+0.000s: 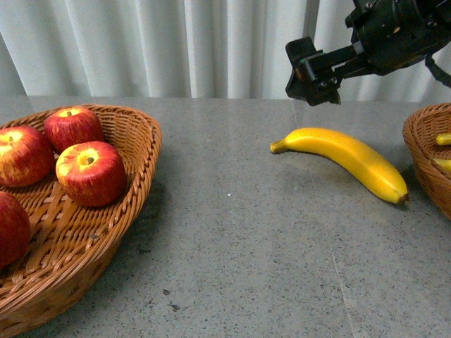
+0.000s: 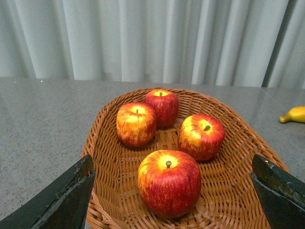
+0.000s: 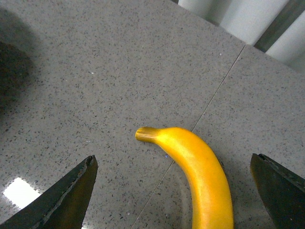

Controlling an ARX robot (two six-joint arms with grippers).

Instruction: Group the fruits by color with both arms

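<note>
- A grey speckled tabletop [image 1: 246, 267] stands before pale curtains [image 1: 176, 42].
- On the left, a woven basket [image 1: 134, 176] holds four red apples [image 1: 91, 172], streaked yellow, with their stem dimples facing up.
- The left claw [image 2: 171, 164] shows only in its own wrist view. Its two black fingers [image 2: 66, 200] are spread wide and hold nothing, and the apples are seen between them.
- One yellow banana [image 1: 345, 158] lies alone on the tabletop, right of centre, between the two baskets.
- The right claw [image 1: 313, 70] hangs in the air above the banana's stem end, jaws wide open and empty.
- A second basket [image 1: 423, 141] at the right edge shows bits of yellow fruit [image 1: 442, 139] inside.
</note>
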